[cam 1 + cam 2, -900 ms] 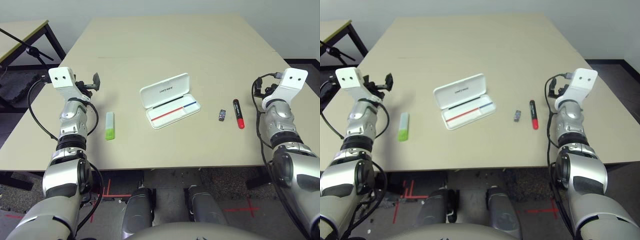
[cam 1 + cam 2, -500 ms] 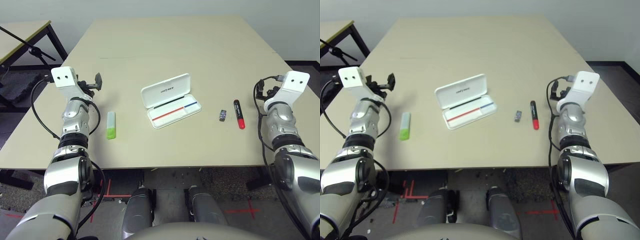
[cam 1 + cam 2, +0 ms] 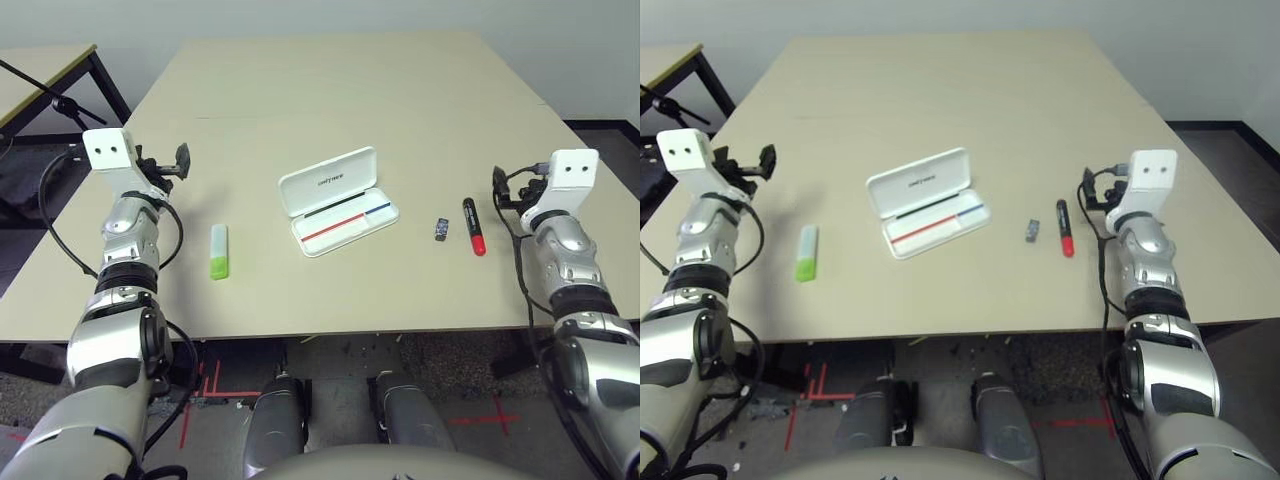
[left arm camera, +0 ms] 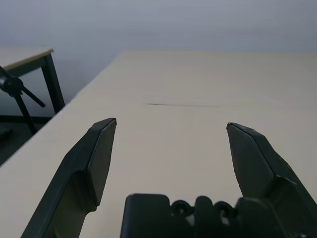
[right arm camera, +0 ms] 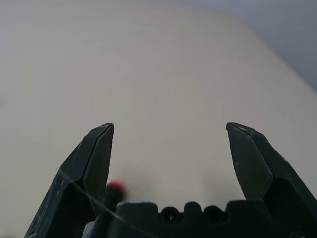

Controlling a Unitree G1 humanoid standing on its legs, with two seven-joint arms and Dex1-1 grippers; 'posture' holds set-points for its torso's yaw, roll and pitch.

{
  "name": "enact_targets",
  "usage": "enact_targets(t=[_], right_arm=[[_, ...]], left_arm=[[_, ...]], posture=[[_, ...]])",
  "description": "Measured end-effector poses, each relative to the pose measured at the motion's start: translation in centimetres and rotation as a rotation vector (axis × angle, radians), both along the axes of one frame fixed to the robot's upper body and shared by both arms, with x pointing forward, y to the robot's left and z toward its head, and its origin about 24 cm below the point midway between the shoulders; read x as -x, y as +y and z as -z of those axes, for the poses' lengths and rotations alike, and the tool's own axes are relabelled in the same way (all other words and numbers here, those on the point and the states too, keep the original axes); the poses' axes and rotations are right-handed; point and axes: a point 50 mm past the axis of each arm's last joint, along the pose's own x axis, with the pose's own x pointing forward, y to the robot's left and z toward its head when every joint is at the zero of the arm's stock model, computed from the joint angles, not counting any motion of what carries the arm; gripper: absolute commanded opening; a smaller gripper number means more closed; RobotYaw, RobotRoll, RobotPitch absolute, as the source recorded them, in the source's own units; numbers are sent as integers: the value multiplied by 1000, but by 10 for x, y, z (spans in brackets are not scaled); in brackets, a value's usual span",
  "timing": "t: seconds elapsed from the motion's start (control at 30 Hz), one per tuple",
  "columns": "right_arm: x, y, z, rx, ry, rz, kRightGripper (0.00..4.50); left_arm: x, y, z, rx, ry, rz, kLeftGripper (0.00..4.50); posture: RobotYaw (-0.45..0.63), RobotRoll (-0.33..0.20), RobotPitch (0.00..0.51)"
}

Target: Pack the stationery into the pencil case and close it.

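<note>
Fingers: left gripper [image 4: 171,124] and right gripper [image 5: 168,126] both spread wide with nothing between them, raised over the table [image 3: 330,90] at the left and right edges of the head view.

Item 1, pencil case [image 3: 338,203]: centre of frame, lid laid open toward the upper left, tray with red, blue and black stripes facing up. Likely rigid, light and smooth, so it may skid when pushed; closing probably calls for a press on the lid's free edge with the tray steadied.

Item 2, red marker [image 3: 472,226]: right of centre, black barrel toward the top of the frame, just beside the right gripper. Likely stiff and round, prone to roll; best taken across the mid-barrel.

Item 3, dark clip-like piece [image 3: 442,229]: just left of the marker, apart from it. Tiny and low; probably the hardest pinch.

Item 4, pale green stick [image 3: 219,250]: left of centre, bright end toward the bottom. Flat and thin; grip across its narrow width.
</note>
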Motion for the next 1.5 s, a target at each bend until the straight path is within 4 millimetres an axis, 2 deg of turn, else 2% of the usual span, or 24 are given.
enact_targets(t=[0.2, 0.47, 0.73, 0.83, 0.93, 1.07, 1.23, 1.5], right_arm=[[11, 7, -6, 64, 108, -222, 4491], [22, 18, -13, 102, 240, -446, 4491], [20, 25, -18, 122, 275, -511, 4491], [17, 28, -20, 131, 274, -521, 4491], [16, 28, -17, 132, 295, -525, 4491], [15, 27, -10, 126, 332, -524, 4491], [13, 32, -12, 123, 328, -551, 4491], [13, 37, -11, 123, 338, -591, 4491]], left_arm=[[13, 7, 6, -13, 19, 29, 4500], [28, 8, -1, -59, 40, 123, 4500], [54, -8, -6, -131, 182, 417, 4500], [69, -30, -9, -203, 256, 626, 4500], [84, -58, -1, -234, 341, 836, 4500], [91, -83, 2, -259, 404, 987, 4500], [88, -110, 3, -279, 428, 1095, 4500], [80, -140, 12, -338, 501, 1167, 4500]], posture=[[-139, 0, 95], [-102, 0, 85], [-89, 0, 76], [-71, 0, 62], [-68, 0, 51], [-74, 0, 53], [-83, 0, 50], [-95, 0, 41]])
